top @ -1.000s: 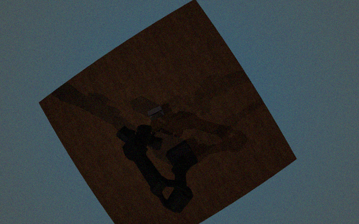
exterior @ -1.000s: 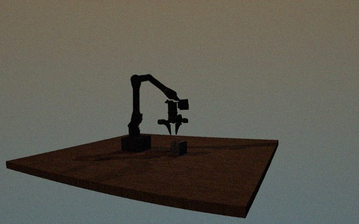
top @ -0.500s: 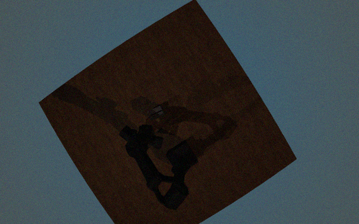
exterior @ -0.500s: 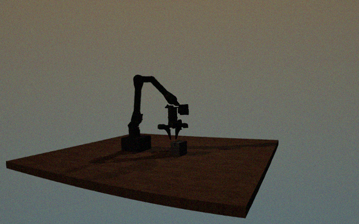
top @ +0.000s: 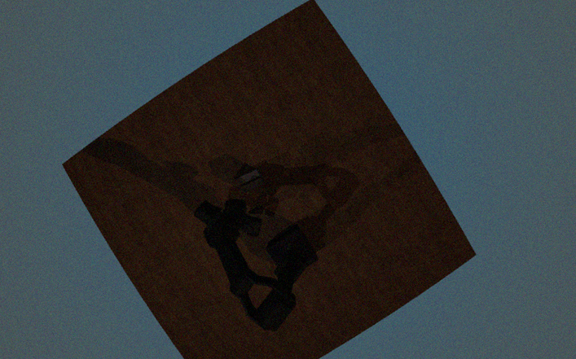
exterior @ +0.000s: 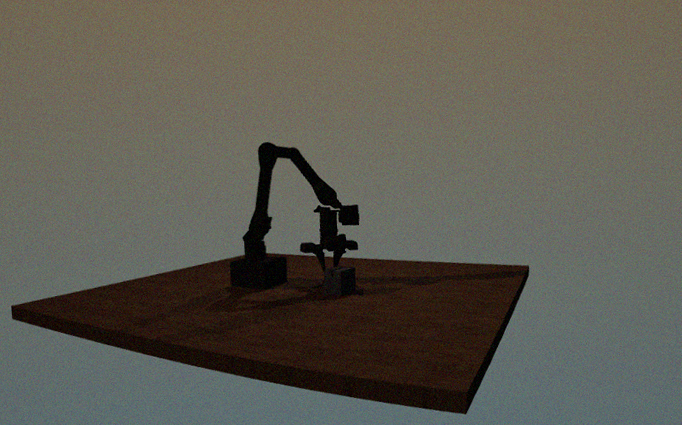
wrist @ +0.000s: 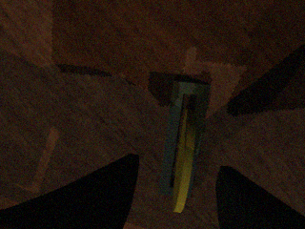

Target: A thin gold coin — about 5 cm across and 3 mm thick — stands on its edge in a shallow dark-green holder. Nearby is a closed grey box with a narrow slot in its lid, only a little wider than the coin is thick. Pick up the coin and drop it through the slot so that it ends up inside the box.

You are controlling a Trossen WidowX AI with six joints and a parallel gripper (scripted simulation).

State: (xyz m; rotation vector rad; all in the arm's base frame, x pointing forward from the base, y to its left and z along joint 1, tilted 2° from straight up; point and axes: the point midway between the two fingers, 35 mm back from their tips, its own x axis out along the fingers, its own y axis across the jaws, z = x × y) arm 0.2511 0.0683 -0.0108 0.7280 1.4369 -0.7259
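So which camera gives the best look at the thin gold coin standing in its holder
The wrist view: the thin gold coin shows edge-on as a yellow sliver in the dark-green holder, between the open gripper fingers. Top view hides it under the arm; exterior view is too dark and distant.
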